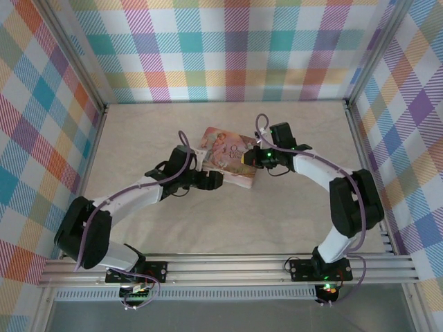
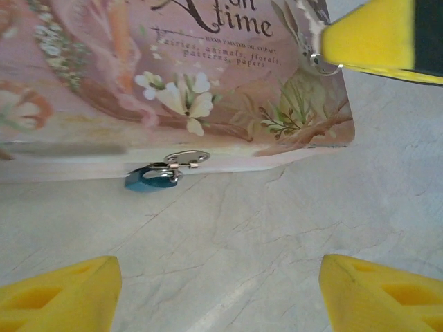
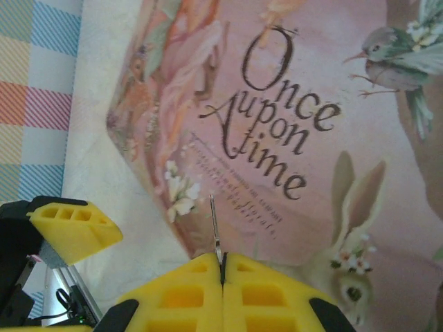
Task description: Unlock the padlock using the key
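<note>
- Left claw (image 2: 220,294) stands released, near the padlock (image 2: 147,178) at the front edge of the pink tin (image 2: 208,69).
- Right claw (image 3: 222,268) clenches the key (image 3: 214,225) above the tin's lid.

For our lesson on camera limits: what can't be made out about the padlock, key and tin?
- Small blue padlock: keyhole unseen, blurred beside the pink illustrated tin's edge, left wrist view.
- Thin metal key: its head buried between the right gripper's shut fingers, right wrist view.
- Tin: cut off by frame edges, both wrist views.
</note>
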